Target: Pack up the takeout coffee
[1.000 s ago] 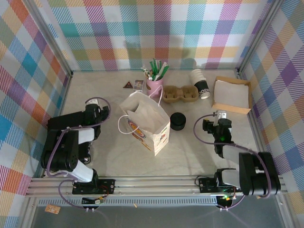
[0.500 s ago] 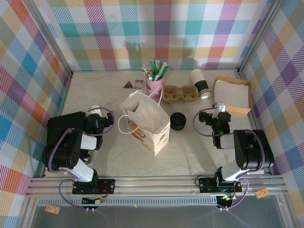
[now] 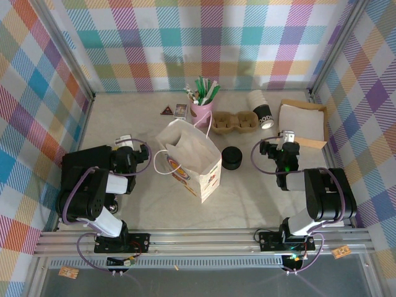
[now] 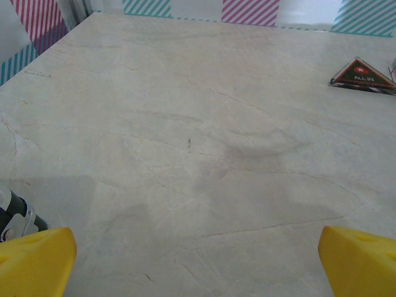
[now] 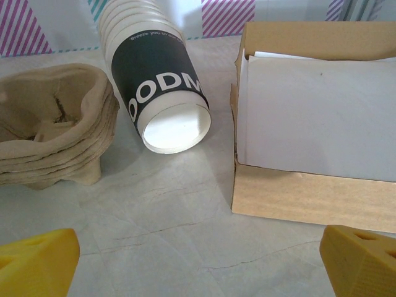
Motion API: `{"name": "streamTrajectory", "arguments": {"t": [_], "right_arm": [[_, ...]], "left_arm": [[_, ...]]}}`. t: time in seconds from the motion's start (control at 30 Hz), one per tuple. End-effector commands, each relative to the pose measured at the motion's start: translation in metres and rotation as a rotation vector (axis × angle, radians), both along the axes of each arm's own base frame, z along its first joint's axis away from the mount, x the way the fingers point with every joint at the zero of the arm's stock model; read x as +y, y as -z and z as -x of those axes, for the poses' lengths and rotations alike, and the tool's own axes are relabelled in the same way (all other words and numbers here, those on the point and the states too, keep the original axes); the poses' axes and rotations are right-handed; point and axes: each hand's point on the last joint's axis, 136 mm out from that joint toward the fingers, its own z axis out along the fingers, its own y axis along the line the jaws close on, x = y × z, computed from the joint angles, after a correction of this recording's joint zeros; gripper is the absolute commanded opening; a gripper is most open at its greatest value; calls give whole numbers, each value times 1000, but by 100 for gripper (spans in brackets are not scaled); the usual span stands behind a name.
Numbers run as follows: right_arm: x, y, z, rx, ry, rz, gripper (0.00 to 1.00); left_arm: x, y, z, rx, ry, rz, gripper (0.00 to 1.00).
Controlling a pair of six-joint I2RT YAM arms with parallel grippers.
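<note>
The left end effector [image 4: 198, 260] and right end effector [image 5: 198, 260] both gape, empty. The right wrist view shows a toppled cup stack [image 5: 158, 80], carrier [image 5: 49, 136] and box [image 5: 297, 192] by the surface's [image 3: 124, 114] far right corner. Overhead adds the bag [image 3: 198, 164] mid-surface. I cannot tell where the lidded coffee is.

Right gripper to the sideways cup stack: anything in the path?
Nothing visible. Bare table lies between the open right gripper and the cup stack, whose open mouth faces it. The pulp carrier stack sits close on its left and the cardboard box on its right, flanking rather than blocking.
</note>
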Motion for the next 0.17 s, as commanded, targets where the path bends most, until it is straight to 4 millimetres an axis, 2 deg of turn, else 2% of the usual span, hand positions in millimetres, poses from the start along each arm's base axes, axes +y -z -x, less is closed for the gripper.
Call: {"name": "streamTrajectory", "arguments": {"t": [0.0,0.13], "right_arm": [[0,0,-1,0,10,-8,99],[0,0,-1,0,11,-10,99]], "left_arm": [[0,-5,-5,-12,-5,-13,100],[-2,-6,-2,-23,-11,-31,100]]}}
